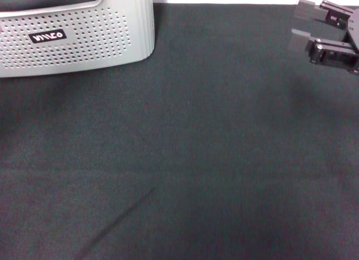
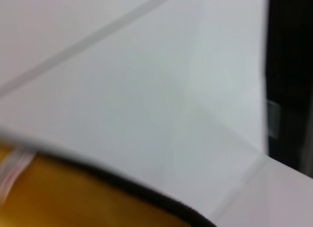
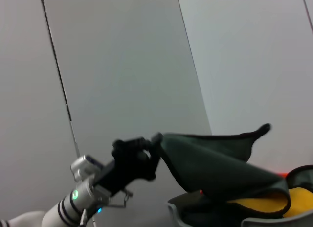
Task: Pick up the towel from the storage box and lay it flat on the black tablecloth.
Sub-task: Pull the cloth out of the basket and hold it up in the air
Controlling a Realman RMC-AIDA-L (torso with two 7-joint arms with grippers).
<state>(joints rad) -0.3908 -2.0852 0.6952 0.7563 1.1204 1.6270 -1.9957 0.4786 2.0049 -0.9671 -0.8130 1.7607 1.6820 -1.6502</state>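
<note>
The black tablecloth [image 1: 196, 159] covers the desk, faintly creased. The storage box [image 1: 84, 41], light grey and perforated, sits at its far left corner. The towel [image 3: 220, 163] hangs lifted above the box, dark grey-teal outside, bright yellow underneath, black-edged. The left gripper [image 3: 146, 156] pinches one corner of it. The right gripper [image 1: 314, 33] hovers at the far right corner, jaws spread.

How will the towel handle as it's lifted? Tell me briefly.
Likely floppy: held by one corner in the left hand, the towel sags and folds over the box. Probably light, since one pinch carries it. The right hand hangs idle over the tablecloth.
</note>
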